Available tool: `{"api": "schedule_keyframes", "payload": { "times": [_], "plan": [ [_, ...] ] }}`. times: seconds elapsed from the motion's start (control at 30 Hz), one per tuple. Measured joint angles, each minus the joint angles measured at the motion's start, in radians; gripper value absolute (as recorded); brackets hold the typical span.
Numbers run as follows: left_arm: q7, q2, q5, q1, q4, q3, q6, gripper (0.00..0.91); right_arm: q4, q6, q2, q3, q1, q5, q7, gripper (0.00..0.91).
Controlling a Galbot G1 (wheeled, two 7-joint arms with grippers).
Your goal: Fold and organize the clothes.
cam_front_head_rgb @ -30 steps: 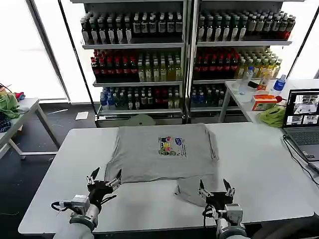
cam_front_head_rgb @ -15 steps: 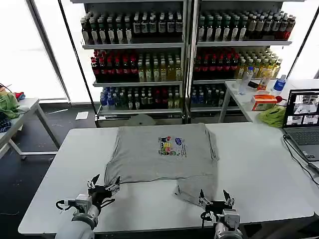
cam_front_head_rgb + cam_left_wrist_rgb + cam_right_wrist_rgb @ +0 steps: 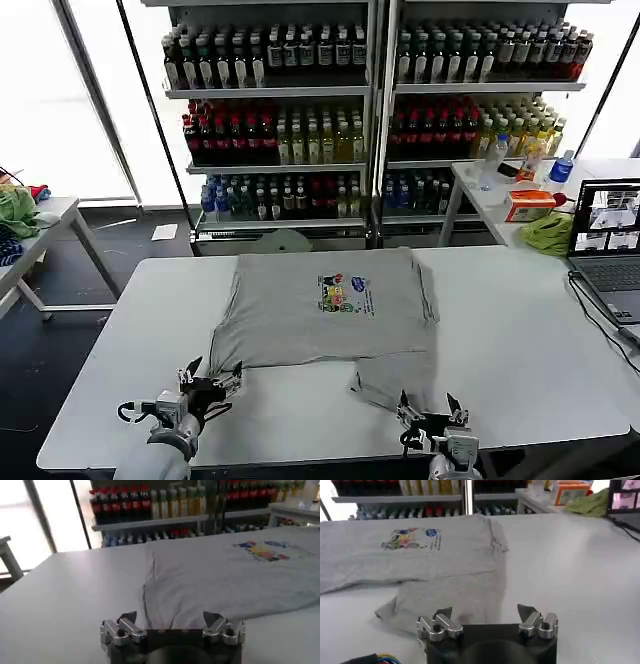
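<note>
Left gripper (image 3: 211, 381) and right gripper (image 3: 430, 412) gape near T-shirt (image 3: 325, 305), arms cropped.

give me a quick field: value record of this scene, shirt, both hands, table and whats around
garment: grey fabric T-shirt with a small multicoloured chest print, lying flat, one flap folded toward the near edge
surface: white rectangular table
left hand: open, at the near edge by the shirt's left corner, holding nothing
right hand: open, at the near edge just short of the folded flap, holding nothing
right of the table: open laptop
behind: shelves of bottled drinks
</note>
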Motion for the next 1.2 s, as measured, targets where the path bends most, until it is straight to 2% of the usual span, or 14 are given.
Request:
{"api": "schedule_keyframes", "payload": {
  "times": [0.07, 0.13, 0.17, 0.23, 0.27, 0.3, 0.33, 0.37, 0.43, 0.5, 0.6, 1.2],
  "plan": [
    [0.0, 0.0, -0.003, -0.004, 0.006, 0.0, 0.001, 0.907, -0.003, 0.001, 0.002, -0.001, -0.001, 0.0, 0.0, 0.907],
    [0.0, 0.0, -0.008, -0.008, 0.012, 0.0, 0.003, 0.856, -0.008, 0.004, 0.004, -0.002, -0.002, -0.002, 0.0, 0.907],
    [-0.001, 0.0, -0.01, -0.009, 0.013, 0.0, 0.004, 0.705, -0.01, 0.005, 0.004, -0.003, -0.002, -0.002, 0.0, 0.907],
    [-0.001, 0.002, -0.017, -0.009, 0.014, 0.0, 0.007, 0.615, -0.016, 0.009, 0.006, -0.006, -0.002, -0.006, -0.001, 0.846],
    [-0.001, 0.003, -0.02, -0.009, 0.014, 0.0, 0.007, 0.564, -0.018, 0.011, 0.008, -0.007, -0.002, -0.007, -0.002, 0.584],
    [-0.001, 0.004, -0.024, -0.008, 0.015, 0.001, 0.008, 0.484, -0.02, 0.013, 0.009, -0.008, -0.002, -0.009, -0.003, 0.242],
    [-0.001, 0.004, -0.027, -0.008, 0.016, 0.002, 0.008, 0.443, -0.023, 0.015, 0.011, -0.008, -0.001, -0.011, -0.003, 0.101],
    [-0.001, 0.005, -0.03, -0.007, 0.017, 0.002, 0.009, 0.333, -0.026, 0.016, 0.012, -0.008, 0.0, -0.011, -0.003, 0.0],
    [-0.001, 0.005, -0.035, -0.007, 0.019, 0.004, 0.01, 0.262, -0.032, 0.018, 0.014, -0.008, 0.001, -0.011, -0.005, 0.0],
    [-0.001, 0.005, -0.039, -0.007, 0.02, 0.006, 0.011, 0.04, -0.035, 0.02, 0.013, -0.008, 0.0, -0.012, -0.006, 0.0],
    [-0.002, 0.009, -0.041, -0.004, 0.019, 0.011, 0.012, 0.01, -0.04, 0.025, 0.014, -0.01, 0.0, -0.014, -0.011, 0.0],
    [-0.003, 0.006, -0.047, 0.012, 0.003, 0.024, 0.027, 0.01, -0.052, 0.039, 0.023, -0.011, -0.003, -0.016, 0.001, 0.0]
  ]
}}
